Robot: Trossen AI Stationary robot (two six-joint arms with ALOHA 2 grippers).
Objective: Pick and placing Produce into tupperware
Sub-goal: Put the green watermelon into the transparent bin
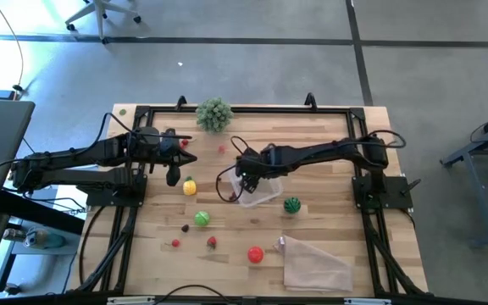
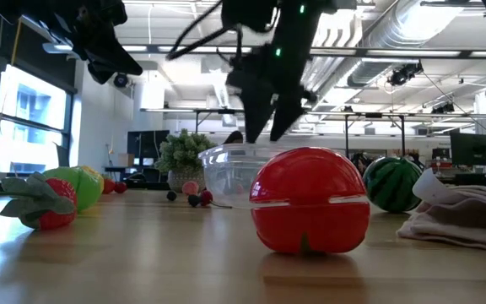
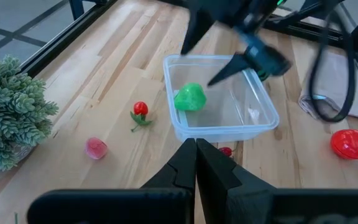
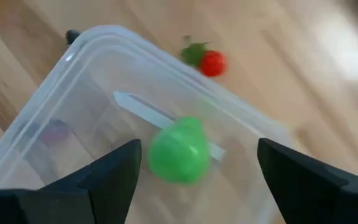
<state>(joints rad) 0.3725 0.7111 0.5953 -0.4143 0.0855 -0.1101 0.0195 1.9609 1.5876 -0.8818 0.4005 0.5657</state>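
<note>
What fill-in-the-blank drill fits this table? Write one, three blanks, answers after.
1. The green fruit lies inside the clear ____.
2. The right claw hangs over the tub with its fingers ____.
3. The left claw waits to the side with its fingers ____.

Missing words: tub; open; shut

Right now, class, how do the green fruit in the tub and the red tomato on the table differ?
The green fruit lies inside the clear tub; the red tomato sits on the bare wooden table outside it. The green fruit is directly under the open right claw; the tomato has no claw near it. The green fruit is lumpy, the tomato round. Both are small toy produce.
</note>
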